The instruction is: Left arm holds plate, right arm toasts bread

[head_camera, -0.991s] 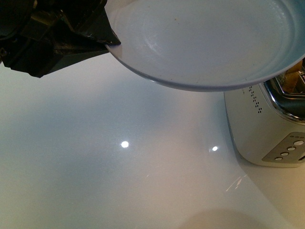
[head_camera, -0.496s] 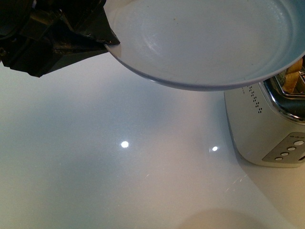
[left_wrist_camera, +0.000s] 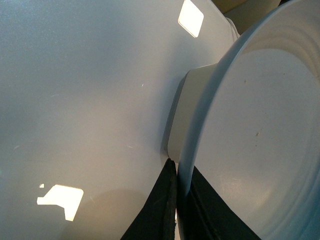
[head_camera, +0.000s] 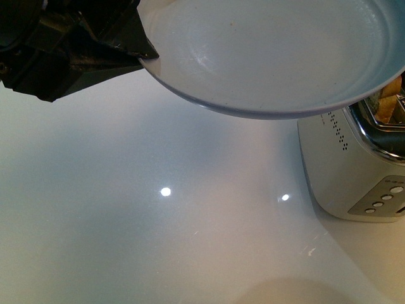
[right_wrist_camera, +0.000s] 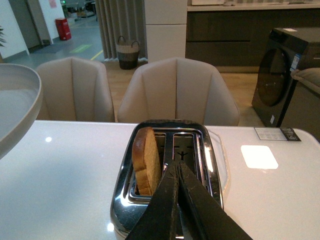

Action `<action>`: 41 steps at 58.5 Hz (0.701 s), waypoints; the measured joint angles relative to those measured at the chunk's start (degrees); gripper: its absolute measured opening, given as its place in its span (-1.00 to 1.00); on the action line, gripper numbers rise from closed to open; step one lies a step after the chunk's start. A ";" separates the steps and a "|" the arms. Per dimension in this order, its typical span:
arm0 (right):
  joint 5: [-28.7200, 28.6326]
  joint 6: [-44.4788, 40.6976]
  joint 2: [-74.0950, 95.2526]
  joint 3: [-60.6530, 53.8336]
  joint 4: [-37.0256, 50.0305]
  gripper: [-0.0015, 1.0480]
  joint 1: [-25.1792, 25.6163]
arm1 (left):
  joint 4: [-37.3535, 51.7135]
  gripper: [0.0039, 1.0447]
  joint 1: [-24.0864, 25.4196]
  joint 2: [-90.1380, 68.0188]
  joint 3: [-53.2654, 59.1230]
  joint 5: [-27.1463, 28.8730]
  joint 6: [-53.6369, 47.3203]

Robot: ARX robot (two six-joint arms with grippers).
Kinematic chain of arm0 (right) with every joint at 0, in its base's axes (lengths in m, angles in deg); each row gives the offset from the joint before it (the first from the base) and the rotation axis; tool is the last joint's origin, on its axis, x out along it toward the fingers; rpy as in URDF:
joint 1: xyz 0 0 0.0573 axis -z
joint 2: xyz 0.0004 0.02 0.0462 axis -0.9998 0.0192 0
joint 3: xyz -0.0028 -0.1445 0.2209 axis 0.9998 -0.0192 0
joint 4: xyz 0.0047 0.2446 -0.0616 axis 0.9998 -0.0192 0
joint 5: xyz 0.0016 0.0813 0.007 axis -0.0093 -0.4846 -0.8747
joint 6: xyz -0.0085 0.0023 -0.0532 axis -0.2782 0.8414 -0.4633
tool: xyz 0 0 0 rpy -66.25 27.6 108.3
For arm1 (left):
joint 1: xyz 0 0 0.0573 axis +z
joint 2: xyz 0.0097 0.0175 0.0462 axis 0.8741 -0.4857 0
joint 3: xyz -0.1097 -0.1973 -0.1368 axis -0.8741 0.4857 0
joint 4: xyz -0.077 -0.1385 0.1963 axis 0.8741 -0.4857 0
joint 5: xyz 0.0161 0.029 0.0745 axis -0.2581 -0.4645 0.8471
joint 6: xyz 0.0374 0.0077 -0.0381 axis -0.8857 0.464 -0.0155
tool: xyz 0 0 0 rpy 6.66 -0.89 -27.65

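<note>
— What is gripped by the left gripper (left_wrist_camera: pixel 181 171)?
— The plate (left_wrist_camera: pixel 260 145) is pinched at its rim between the black jaws.
— What is seen behind it?
— A white toaster (left_wrist_camera: pixel 181 117), partly hidden by the plate, on a glossy table (left_wrist_camera: pixel 85 100).

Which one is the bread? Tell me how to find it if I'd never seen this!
Look on the big white table for the shiny silver toaster with two slots on top. Standing upright in the slot nearer the pale plate is the bread. It is the only tan, golden-crusted thing there, and the slot beside it shows no bread.
</note>
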 joint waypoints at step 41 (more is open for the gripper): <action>-0.09 -0.02 -15.56 0.02 -16.94 -0.96 -0.02 | 0.00 -0.95 0.00 0.00 0.00 -0.02 0.00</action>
